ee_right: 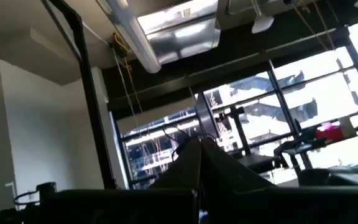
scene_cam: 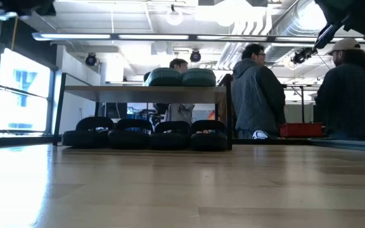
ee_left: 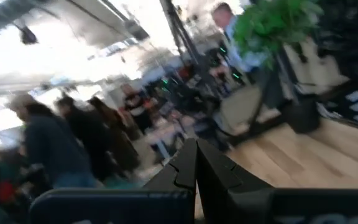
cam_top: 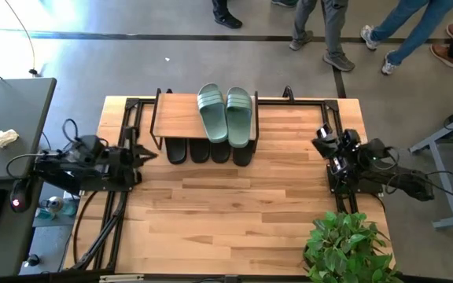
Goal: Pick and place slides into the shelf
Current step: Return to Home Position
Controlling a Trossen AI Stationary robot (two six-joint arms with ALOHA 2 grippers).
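In the high view, count six at upper centre: two sage-green slides (cam_top: 212,114) side by side on the plank of the shelf (cam_top: 175,118) and four black slides (cam_top: 209,151) in a row beneath it, with the left end effector (cam_top: 148,153) at mid-left and the right end effector (cam_top: 319,141) at mid-right, both near the edges of the desk (cam_top: 234,212). At centre left of the low view, same tally; likely light, soft, bendy rubber, best pinched across the wide strap. Through each wrist view, found both pinched fully closed, gripping nothing.

No readable text, label, brand, number or sign on anything.
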